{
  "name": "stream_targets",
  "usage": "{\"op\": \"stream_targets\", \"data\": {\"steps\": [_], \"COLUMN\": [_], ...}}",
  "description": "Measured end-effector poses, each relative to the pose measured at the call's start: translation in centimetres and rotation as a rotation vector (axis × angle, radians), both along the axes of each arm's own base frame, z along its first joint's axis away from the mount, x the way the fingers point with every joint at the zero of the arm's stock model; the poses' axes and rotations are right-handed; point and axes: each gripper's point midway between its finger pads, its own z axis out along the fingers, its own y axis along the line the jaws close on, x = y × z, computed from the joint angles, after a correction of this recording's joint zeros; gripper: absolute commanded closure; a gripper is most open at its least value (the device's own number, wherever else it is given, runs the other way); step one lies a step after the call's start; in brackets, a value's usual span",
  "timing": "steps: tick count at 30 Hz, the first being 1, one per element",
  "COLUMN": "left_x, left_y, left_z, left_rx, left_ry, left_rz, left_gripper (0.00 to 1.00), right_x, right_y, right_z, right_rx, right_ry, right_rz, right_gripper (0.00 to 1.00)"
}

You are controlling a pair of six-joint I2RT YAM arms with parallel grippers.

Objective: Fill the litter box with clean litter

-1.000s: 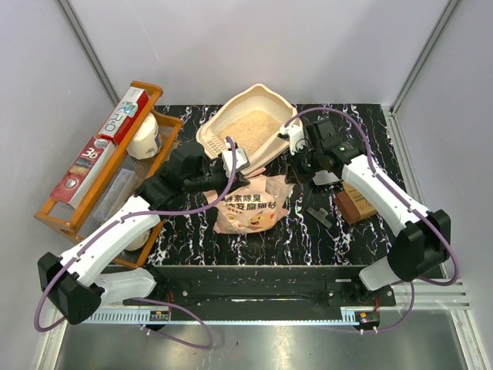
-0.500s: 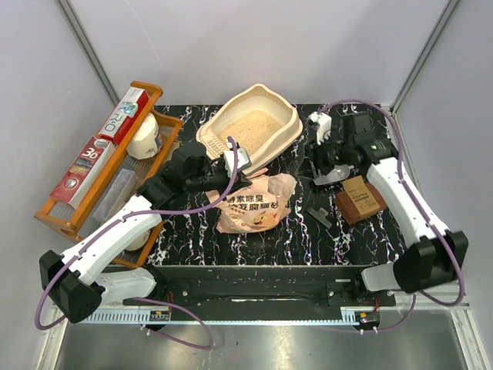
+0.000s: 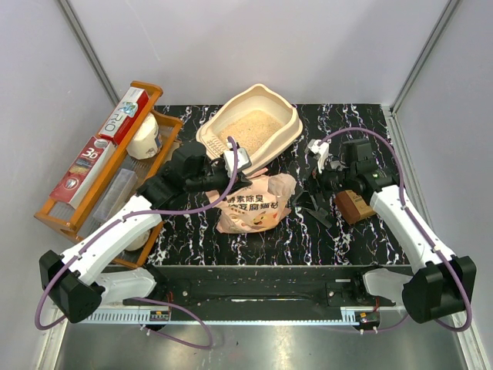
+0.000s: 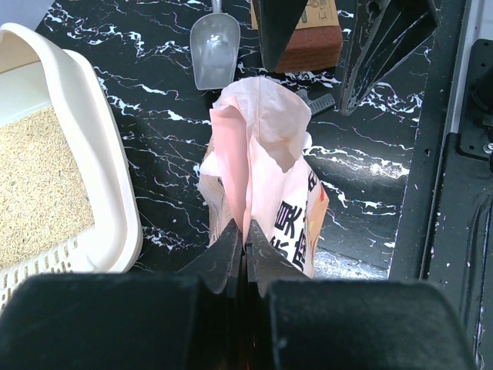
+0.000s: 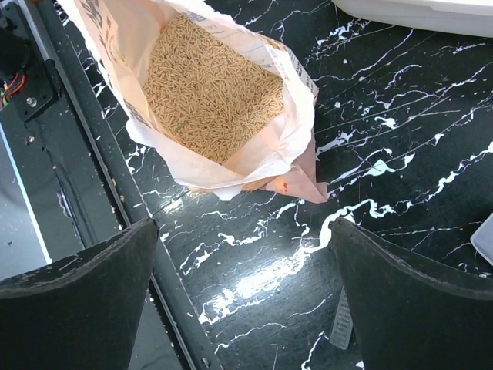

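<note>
my left fingers (image 4: 227,248) clamp the pink litter bag (image 4: 262,146) beside the litter box (image 3: 287,123), partly filled with clean litter (image 3: 248,132); my right fingers (image 5: 85,293) hang wide open, empty. unsupported, the bag could slump and spill.

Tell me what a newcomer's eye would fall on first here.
The pink bag sits open in the middle of the table, full of clean litter, with its edge pinched in the shut left gripper. Behind it, at the back of the table, the litter box already holds a layer of the same litter. The right gripper hangs open over the table beside the bag.
</note>
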Motion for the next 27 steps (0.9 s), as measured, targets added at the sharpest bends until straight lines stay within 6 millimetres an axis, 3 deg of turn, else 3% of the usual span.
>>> {"op": "stream_targets", "data": {"steps": [11, 27], "left_x": [0.1, 0.2], "left_y": [-0.1, -0.1], "left_z": [-0.1, -0.1], "left_rx": [0.007, 0.011], "left_ry": [-0.002, -0.009], "left_rz": [-0.003, -0.007], "left_gripper": [1.0, 1.0], "right_x": [1.4, 0.3], "right_y": [1.2, 4.4], "right_z": [0.3, -0.8], "right_rx": [0.05, 0.087], "right_ry": [-0.063, -0.054], "right_rz": [0.041, 0.167], "right_gripper": [0.19, 0.21]}}
